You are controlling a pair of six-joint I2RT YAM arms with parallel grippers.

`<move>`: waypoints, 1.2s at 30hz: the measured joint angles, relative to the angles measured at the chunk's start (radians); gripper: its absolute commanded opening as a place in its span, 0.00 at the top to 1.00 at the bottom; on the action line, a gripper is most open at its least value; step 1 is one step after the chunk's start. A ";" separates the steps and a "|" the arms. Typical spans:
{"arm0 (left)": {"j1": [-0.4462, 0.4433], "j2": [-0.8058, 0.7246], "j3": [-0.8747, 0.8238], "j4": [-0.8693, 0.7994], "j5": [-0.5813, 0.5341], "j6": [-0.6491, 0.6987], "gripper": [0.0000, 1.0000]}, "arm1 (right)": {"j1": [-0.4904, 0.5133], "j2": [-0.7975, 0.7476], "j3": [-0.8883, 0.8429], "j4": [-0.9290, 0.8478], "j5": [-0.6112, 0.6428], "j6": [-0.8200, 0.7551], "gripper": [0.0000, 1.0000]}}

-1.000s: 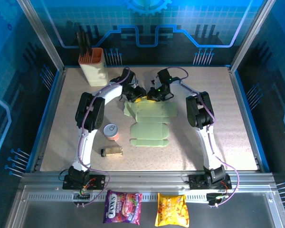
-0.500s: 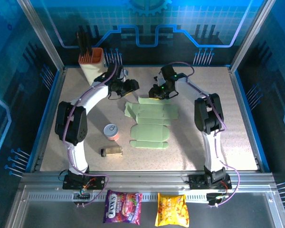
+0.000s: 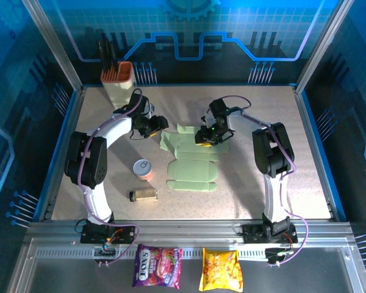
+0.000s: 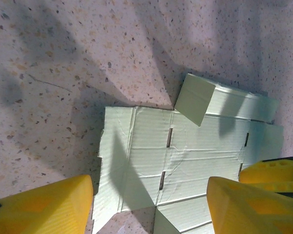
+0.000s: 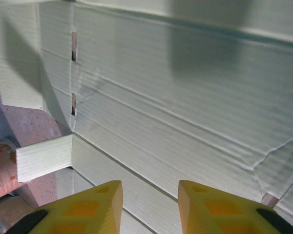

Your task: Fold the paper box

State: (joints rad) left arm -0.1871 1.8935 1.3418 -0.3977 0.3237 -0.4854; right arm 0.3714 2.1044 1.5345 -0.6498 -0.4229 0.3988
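Observation:
The paper box (image 3: 192,160) lies flat on the table as a pale green creased cut-out, with one small far flap (image 4: 195,97) standing up a little. In the top view my left gripper (image 3: 154,126) hovers just off its far left corner. The left wrist view has it (image 4: 149,187) wide open over the card's (image 4: 200,141) left end, nothing between the yellow fingers (image 4: 44,204). My right gripper (image 3: 204,135) is low over the far panel, to the right of middle. It (image 5: 150,190) is open with a narrower gap, close above the creased card (image 5: 185,97), holding nothing.
A cream knife holder (image 3: 119,82) with an orange rim stands at the far left. A small can (image 3: 143,169) and a lying jar (image 3: 143,195) sit left of the card. Two snack packets (image 3: 157,266) (image 3: 221,269) lie in front of the arm bases.
The left gripper has pulled back to the left, off the card's far edge. The right gripper has come nearer and a little higher over the far panel. The card has barely shifted.

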 measured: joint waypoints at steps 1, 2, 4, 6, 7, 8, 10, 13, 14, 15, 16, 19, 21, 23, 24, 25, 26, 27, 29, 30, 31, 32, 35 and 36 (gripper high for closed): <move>0.000 0.005 -0.005 0.006 0.006 0.004 0.35 | 0.001 0.000 -0.006 0.005 -0.001 0.000 0.61; 0.000 0.011 -0.008 0.010 0.009 0.007 0.35 | 0.001 0.000 -0.010 0.011 -0.002 0.000 0.61; 0.000 0.027 -0.010 0.016 0.021 0.017 0.35 | 0.001 0.000 -0.014 0.021 -0.004 0.000 0.60; 0.000 0.047 -0.010 0.023 0.036 0.020 0.35 | 0.001 0.002 -0.015 0.026 -0.005 0.000 0.59; 0.000 0.057 -0.010 0.026 0.042 0.022 0.35 | 0.001 0.003 -0.015 0.030 -0.005 0.000 0.59; 0.000 0.068 -0.010 0.029 0.045 0.022 0.35 | 0.001 0.005 -0.015 0.034 -0.005 0.000 0.59; 0.000 0.087 -0.011 0.030 0.051 0.022 0.37 | 0.001 0.012 -0.015 0.040 -0.005 0.000 0.59; 0.000 0.104 -0.011 0.030 0.060 0.022 0.38 | 0.001 0.025 -0.015 0.042 -0.005 0.000 0.59; 0.000 0.107 -0.011 0.030 0.061 0.022 0.38 | 0.001 0.029 -0.015 0.042 -0.005 0.000 0.59; 0.000 0.109 -0.011 0.030 0.063 0.022 0.38 | 0.001 0.032 -0.015 0.042 -0.005 0.000 0.60; 0.000 0.111 -0.011 0.030 0.064 0.022 0.40 | 0.001 0.034 -0.016 0.041 -0.005 0.000 0.60; 0.000 0.118 -0.011 0.034 0.076 0.021 0.42 | 0.001 0.037 -0.016 0.043 -0.007 0.000 0.60; 0.000 0.124 -0.011 0.039 0.089 0.021 0.45 | 0.001 0.039 -0.016 0.048 -0.009 0.000 0.60; 0.000 0.128 -0.011 0.045 0.109 0.022 0.46 | 0.001 0.039 -0.018 0.054 -0.012 0.000 0.61; -0.001 0.130 -0.011 0.049 0.121 0.022 0.46 | 0.001 0.039 -0.020 0.058 -0.013 0.000 0.61; -0.003 0.130 -0.014 0.056 0.130 0.021 0.47 | 0.001 0.039 -0.023 0.063 -0.016 0.000 0.61; -0.005 0.130 -0.017 0.060 0.139 0.022 0.48 | 0.001 0.039 -0.025 0.066 -0.018 0.000 0.61; -0.007 0.130 -0.019 0.064 0.147 0.022 0.47 | 0.001 0.039 -0.026 0.069 -0.021 0.000 0.61; -0.012 0.130 -0.026 0.074 0.163 0.022 0.48 | 0.001 0.039 -0.026 0.073 -0.024 0.000 0.61; -0.014 0.130 -0.030 0.079 0.169 0.022 0.48 | 0.001 0.039 -0.026 0.074 -0.026 0.000 0.61; -0.016 0.130 -0.033 0.084 0.173 0.022 0.47 | 0.001 0.039 -0.026 0.074 -0.027 0.000 0.61; -0.017 0.130 -0.036 0.090 0.177 0.022 0.47 | 0.001 0.039 -0.027 0.075 -0.027 0.000 0.61; -0.018 0.130 -0.043 0.100 0.190 0.021 0.46 | 0.001 0.039 -0.028 0.076 -0.027 0.000 0.61; -0.018 0.130 -0.046 0.105 0.195 0.021 0.46 | 0.001 0.039 -0.028 0.076 -0.027 0.000 0.61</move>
State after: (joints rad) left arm -0.2050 2.0239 1.2961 -0.2932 0.5186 -0.4644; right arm 0.3721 2.1437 1.5066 -0.5743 -0.4496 0.3988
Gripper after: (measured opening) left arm 0.536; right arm 0.389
